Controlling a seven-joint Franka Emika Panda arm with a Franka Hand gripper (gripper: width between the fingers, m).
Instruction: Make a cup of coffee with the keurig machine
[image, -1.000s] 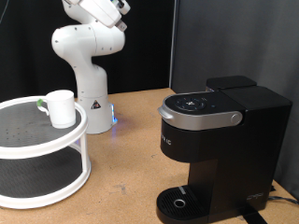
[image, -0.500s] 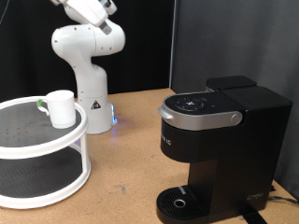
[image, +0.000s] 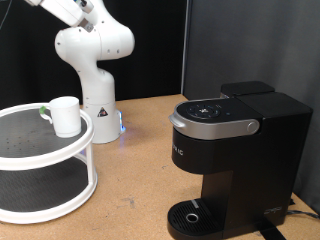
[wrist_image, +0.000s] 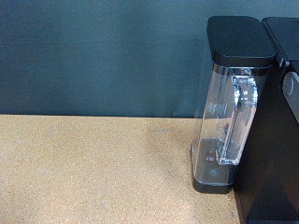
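Cup waiting on the rack, coffee machine shut, gripper in sight at the upper left.

Exterior view: the cup (image: 65, 115) stands on the top tier of a white rack (image: 45, 160), well apart from the coffee machine (image: 235, 160); a careless grab could tip it. Its contents can't be seen. Wrist view: the clear water tank (wrist_image: 229, 112) looks nearly empty; jaws unseen, can't tell.

White lettering on the keurig machine (image: 235, 150) front at lower centre-right, too small to read, red warning triangle on the robot base (image: 99, 108), illegible
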